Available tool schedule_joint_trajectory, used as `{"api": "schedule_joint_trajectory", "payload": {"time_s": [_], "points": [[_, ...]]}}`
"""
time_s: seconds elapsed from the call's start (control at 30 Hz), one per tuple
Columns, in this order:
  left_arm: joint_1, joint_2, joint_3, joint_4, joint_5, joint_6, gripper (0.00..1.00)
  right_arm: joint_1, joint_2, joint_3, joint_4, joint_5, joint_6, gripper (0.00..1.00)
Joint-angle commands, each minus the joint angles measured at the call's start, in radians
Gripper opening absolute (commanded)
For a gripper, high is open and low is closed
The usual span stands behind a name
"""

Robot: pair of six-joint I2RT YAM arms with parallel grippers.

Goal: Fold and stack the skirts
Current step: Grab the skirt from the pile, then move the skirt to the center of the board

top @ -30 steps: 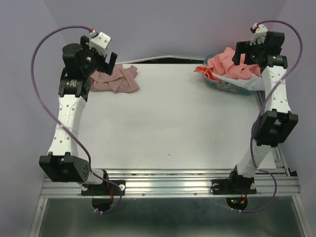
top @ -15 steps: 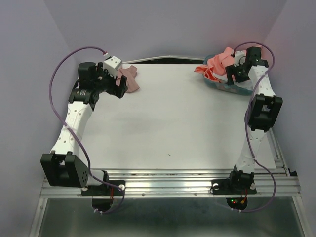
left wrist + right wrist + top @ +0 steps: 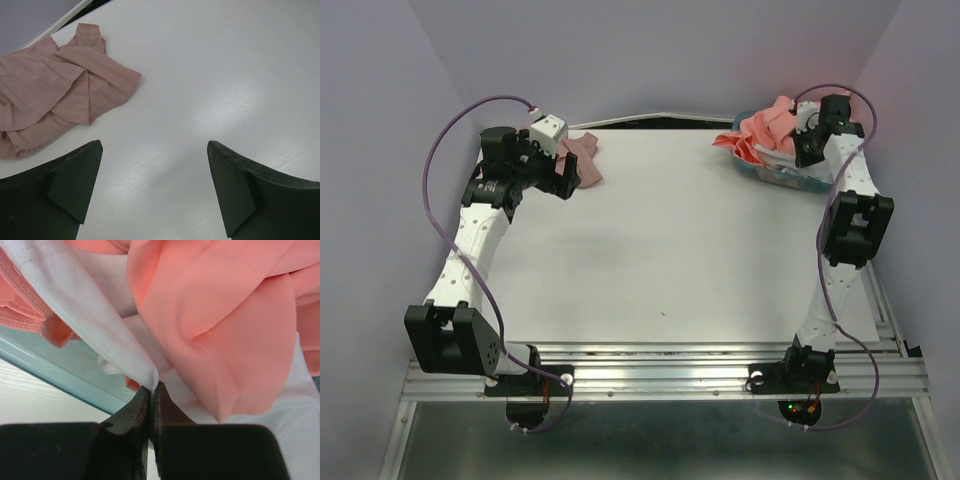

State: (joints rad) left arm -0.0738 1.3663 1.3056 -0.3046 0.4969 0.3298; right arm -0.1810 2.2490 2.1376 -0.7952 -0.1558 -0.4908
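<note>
The white skirt (image 3: 95, 325), tangled with coral cloth (image 3: 220, 330) in the teal basket (image 3: 55, 375) at the counter's (image 3: 660, 240) far right, is pinched by the right jaws; a slow lift is advised so the coral cloth is shed. The left jaws are spread beside the mauve skirt (image 3: 55, 95).

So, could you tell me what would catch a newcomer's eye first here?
Coral cloth heaped in the teal basket at the far right corner of the table, where the right fingers are pinched shut on a white cloth fold. At far left, a crumpled mauve skirt lies near the wide-open left fingers.
</note>
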Motion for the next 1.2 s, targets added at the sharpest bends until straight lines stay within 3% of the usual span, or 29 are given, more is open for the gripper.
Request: {"api": "schedule_joint_trajectory", "payload": {"time_s": [0.0,0.27,0.47,0.67,0.8,1.03,1.17], "points": [[-0.001,-0.009,0.014,0.027,0.022,-0.023,0.98,0.003,-0.153,0.016,0.059,0.009,0.003,0.01],[-0.001,-0.038,0.014,0.033,0.019,-0.035,0.99,-0.028,-0.291,0.131,0.183,0.012,0.112,0.01],[0.000,-0.055,0.034,0.024,0.009,-0.032,0.99,-0.028,-0.399,0.172,0.257,-0.096,0.169,0.01],[0.002,-0.044,0.083,0.021,0.006,-0.074,0.99,-0.028,-0.489,0.166,0.309,-0.342,0.311,0.01],[0.005,-0.047,0.092,0.045,0.015,-0.118,0.99,-0.014,-0.520,0.145,0.365,-0.601,0.472,0.01],[0.016,-0.042,0.090,0.029,0.025,-0.118,0.99,0.231,-0.586,-0.164,0.314,-0.729,0.420,0.01],[0.017,-0.049,0.061,0.012,0.020,-0.083,0.99,0.379,-0.638,-0.517,0.330,-0.723,0.364,0.02]]}}
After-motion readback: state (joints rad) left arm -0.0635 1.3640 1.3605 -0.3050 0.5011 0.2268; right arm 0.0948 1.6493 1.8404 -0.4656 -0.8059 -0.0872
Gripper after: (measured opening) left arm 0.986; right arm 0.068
